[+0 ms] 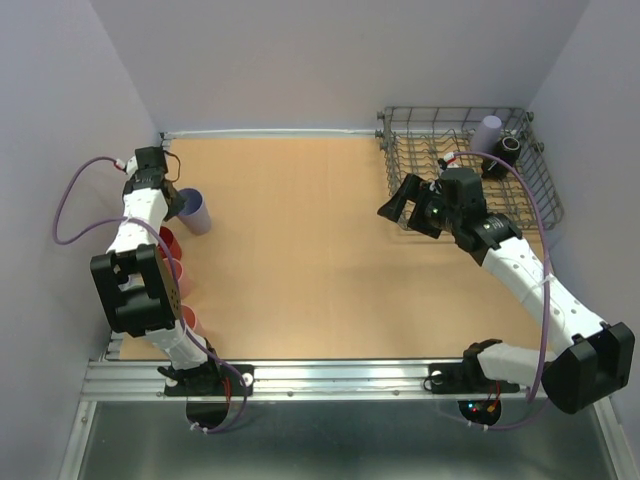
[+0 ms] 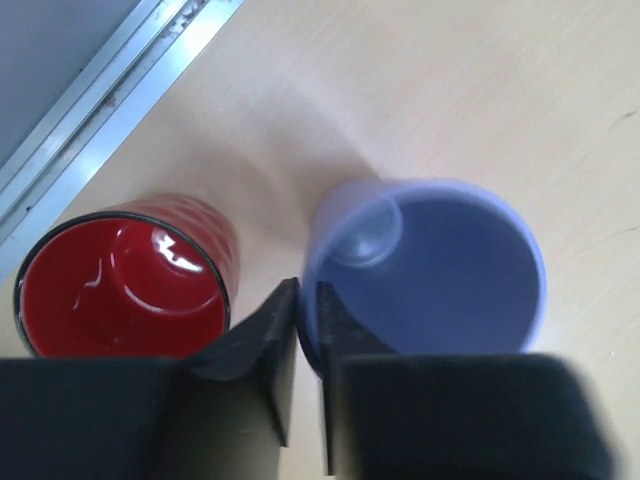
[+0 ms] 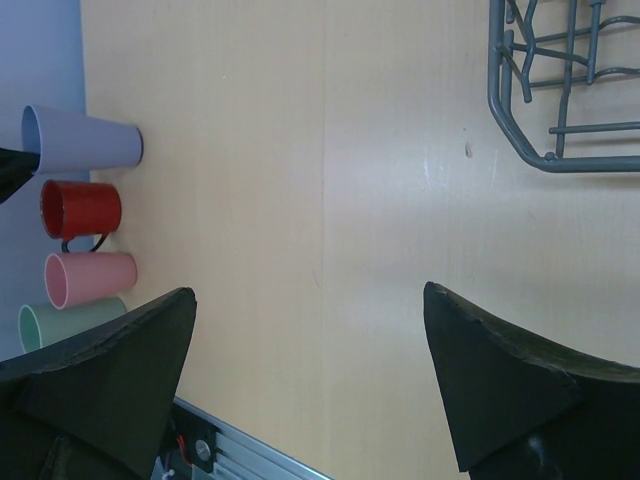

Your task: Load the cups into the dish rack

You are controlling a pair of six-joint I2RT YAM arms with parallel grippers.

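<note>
A lavender cup [image 2: 430, 270] stands upright at the table's left edge; it also shows in the top view [image 1: 196, 212]. My left gripper [image 2: 308, 300] is shut on its rim, one finger inside and one outside; in the top view the left gripper [image 1: 178, 203] is just left of the cup. A red cup [image 2: 125, 275] stands beside it. A pink cup [image 3: 90, 278] and a pale green cup [image 3: 65, 322] continue that row. The dish rack [image 1: 545, 195] sits far right and holds a lavender cup [image 1: 487, 133] and a black cup [image 1: 503, 155]. My right gripper [image 1: 403, 205] is open and empty, just left of the rack.
The left arm [image 1: 135, 285] covers much of the cup row in the top view. A metal rail [image 1: 330, 375] runs along the near table edge. Walls close in on the left, back and right. The rack's corner [image 3: 545, 155] shows in the right wrist view.
</note>
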